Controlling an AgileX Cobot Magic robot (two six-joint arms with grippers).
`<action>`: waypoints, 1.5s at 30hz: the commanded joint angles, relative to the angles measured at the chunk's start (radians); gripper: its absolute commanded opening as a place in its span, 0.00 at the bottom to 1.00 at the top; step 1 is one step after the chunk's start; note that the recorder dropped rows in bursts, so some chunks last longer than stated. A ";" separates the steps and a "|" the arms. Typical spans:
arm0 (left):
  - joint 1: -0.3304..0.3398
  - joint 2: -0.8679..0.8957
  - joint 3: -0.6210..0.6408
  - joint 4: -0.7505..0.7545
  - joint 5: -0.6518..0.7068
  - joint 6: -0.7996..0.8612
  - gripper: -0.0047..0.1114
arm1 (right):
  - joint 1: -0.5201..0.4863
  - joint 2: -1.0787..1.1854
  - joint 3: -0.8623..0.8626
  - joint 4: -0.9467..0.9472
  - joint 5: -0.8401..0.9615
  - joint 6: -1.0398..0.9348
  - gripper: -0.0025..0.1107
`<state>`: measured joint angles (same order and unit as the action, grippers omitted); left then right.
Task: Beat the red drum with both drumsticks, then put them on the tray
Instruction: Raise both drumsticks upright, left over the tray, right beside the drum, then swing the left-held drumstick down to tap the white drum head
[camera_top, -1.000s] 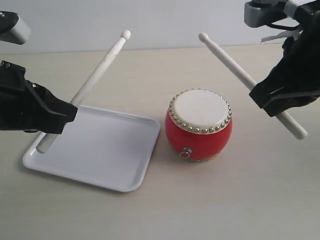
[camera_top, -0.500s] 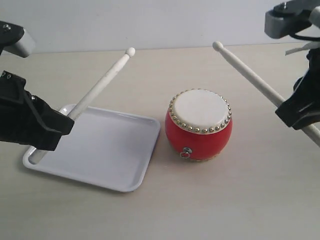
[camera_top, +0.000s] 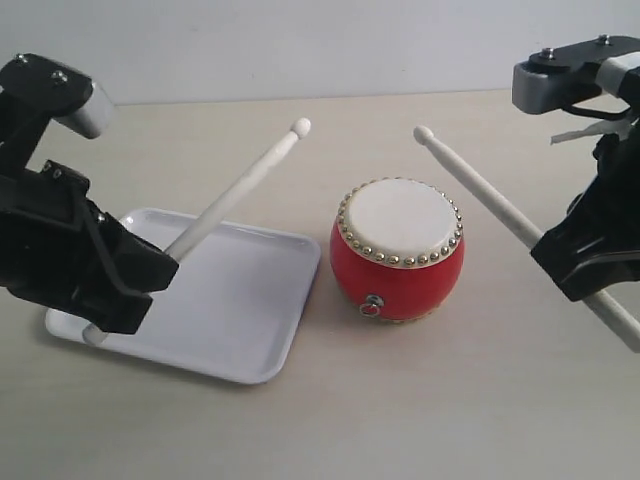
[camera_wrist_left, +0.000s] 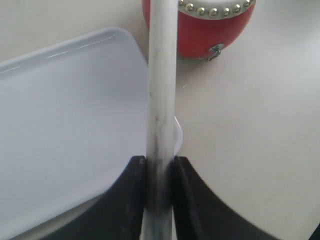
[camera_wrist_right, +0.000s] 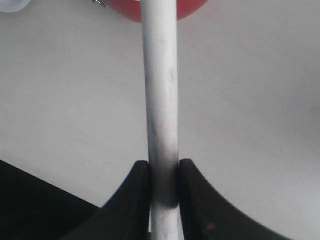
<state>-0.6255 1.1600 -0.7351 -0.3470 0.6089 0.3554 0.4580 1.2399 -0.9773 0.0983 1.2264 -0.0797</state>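
The red drum with its cream skin stands upright on the table, just right of the white tray. My left gripper is shut on one drumstick, which slants up over the tray with its tip left of and above the drum. My right gripper is shut on the other drumstick, whose tip hangs above the drum's far right side. In the left wrist view the stick runs from the gripper toward the drum. In the right wrist view the gripper clamps its stick.
The pale tabletop surrounds the drum and tray. A plain wall runs along the far edge of the table. The bulk of the left arm overhangs the tray's left side.
Both sticks have swung down, the left one inward toward the drum and the right one outward. The left gripper moved right over the tray; the right gripper dropped lower at the right edge.
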 joint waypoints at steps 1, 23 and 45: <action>-0.007 0.035 -0.011 -0.001 -0.029 0.004 0.04 | -0.004 0.031 0.033 0.000 -0.005 -0.007 0.02; -0.007 0.040 -0.033 0.002 -0.016 0.006 0.04 | -0.004 0.184 0.114 0.012 -0.005 -0.023 0.02; -0.112 0.356 -0.350 0.103 0.222 0.004 0.04 | -0.004 -0.078 -0.006 -0.071 -0.005 0.031 0.02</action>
<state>-0.7116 1.4900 -1.0619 -0.2594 0.8316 0.3588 0.4580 1.1721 -0.9779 0.0406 1.2238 -0.0545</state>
